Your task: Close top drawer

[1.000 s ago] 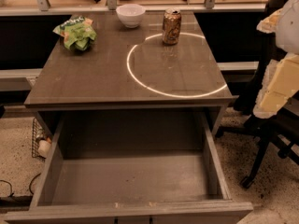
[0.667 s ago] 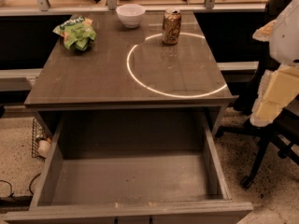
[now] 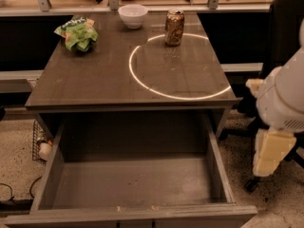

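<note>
by the table [image 3: 95,82], the pincer [image 3: 270,152] hangs downward beside the open top drawer [image 3: 133,214].

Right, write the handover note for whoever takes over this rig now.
Gripper: at the right edge of the view, beside the drawer's right side, apart from it.
Top drawer: pulled wide open under the table.
Tabletop, towards the back: white bowl, can, green bag.
Done: no closing yet.
Left: likely bring the gripper round to the drawer front and push it in flush.
</note>
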Controlling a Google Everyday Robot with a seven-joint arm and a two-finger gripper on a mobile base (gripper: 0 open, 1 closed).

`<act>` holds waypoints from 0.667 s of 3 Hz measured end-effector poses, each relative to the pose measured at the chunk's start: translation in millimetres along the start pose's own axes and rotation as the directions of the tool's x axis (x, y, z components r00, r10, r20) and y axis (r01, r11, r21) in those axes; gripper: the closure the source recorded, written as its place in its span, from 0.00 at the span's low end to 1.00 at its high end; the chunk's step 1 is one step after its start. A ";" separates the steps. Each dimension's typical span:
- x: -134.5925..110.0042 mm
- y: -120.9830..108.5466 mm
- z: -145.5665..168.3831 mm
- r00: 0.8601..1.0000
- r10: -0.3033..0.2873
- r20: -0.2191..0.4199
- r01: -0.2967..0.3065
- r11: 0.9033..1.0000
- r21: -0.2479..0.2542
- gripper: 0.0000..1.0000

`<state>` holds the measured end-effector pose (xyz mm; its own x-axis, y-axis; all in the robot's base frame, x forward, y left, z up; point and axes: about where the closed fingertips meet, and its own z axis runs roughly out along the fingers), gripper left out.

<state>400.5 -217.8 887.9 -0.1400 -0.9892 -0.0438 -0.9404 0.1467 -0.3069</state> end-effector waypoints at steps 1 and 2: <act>14.3 37.2 37.2 0.999 -0.032 -0.031 0.031 0.999 -0.037 0.16; 33.9 74.5 52.5 0.998 -0.031 -0.045 0.028 0.997 -0.066 0.40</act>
<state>342.0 -240.6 813.6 -0.1249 -0.9921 0.0087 -0.9623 0.1190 -0.2445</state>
